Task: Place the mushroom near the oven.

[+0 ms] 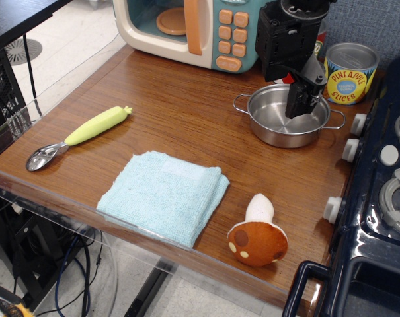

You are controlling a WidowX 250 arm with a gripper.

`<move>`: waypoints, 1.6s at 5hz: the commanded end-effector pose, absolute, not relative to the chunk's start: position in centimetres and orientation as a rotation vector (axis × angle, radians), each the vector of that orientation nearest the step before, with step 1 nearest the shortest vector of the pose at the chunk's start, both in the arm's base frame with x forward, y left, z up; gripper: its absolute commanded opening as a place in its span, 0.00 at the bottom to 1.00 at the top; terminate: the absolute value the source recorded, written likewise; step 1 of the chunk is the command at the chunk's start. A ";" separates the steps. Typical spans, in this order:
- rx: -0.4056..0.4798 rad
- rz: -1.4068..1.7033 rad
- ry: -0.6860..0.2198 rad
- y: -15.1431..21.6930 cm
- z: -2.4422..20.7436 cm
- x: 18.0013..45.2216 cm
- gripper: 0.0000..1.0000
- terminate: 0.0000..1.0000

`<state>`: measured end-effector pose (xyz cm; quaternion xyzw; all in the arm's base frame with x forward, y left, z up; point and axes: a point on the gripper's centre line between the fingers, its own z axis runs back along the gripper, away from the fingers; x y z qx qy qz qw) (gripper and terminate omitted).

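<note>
Plush mushroom (258, 236) and terry cloth (164, 195) lie on glossy wood tabletop (180, 112); the pan (289, 116) is shiny metal.

There is one mushroom (257, 232), one cloth (165, 193), one scoop (77, 138), one pot (269, 117) with two handles, two cans (350, 72), one microwave (186, 30), and one oven (378, 271) with three white knobs (350, 150).
</note>
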<state>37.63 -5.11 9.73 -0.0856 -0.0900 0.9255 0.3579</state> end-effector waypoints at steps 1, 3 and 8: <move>-0.221 2.388 -0.232 -5.1 9.7 37.6 1.00 0.00; -0.240 2.324 -0.185 -5.2 9.9 35.3 1.00 0.00; -0.008 2.023 0.022 -9.4 3.8 22.5 1.00 0.00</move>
